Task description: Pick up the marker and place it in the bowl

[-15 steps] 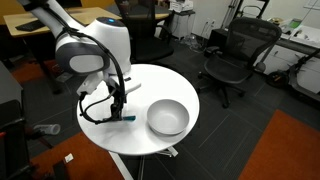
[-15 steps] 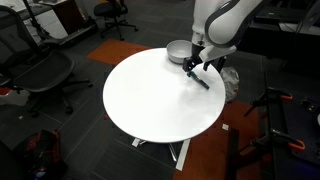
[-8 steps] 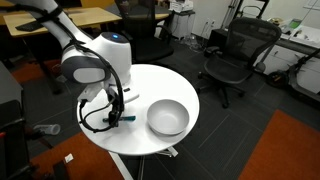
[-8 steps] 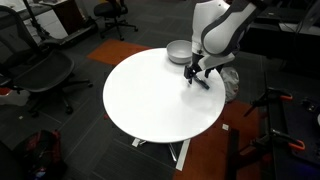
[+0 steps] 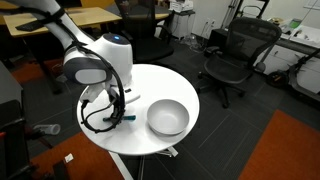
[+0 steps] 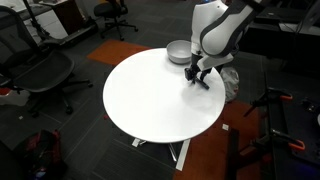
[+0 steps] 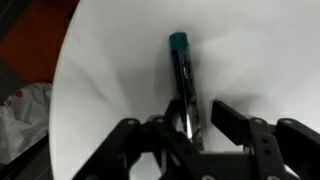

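The marker (image 7: 183, 75), dark with a teal end, lies flat on the round white table (image 7: 260, 60). In the wrist view it runs between the fingers of my gripper (image 7: 197, 105). The left finger is against it and the right finger stands a small gap away, so the jaws are narrowed but not clamped. In both exterior views the gripper (image 5: 117, 113) (image 6: 195, 76) is down at the tabletop over the marker (image 5: 128, 116) (image 6: 203, 82). The light grey bowl (image 5: 167, 117) (image 6: 178, 51) stands empty a short way beside it.
The marker lies near the table edge (image 5: 110, 140). Black office chairs (image 5: 232, 55) (image 6: 40, 70) stand around the table on dark carpet. A white bag (image 6: 229, 82) sits on the floor beyond the edge. Desks stand in the background (image 5: 70, 15).
The arm has come down onto the marker and then held still. The jaws have narrowed around the marker, which has not moved.
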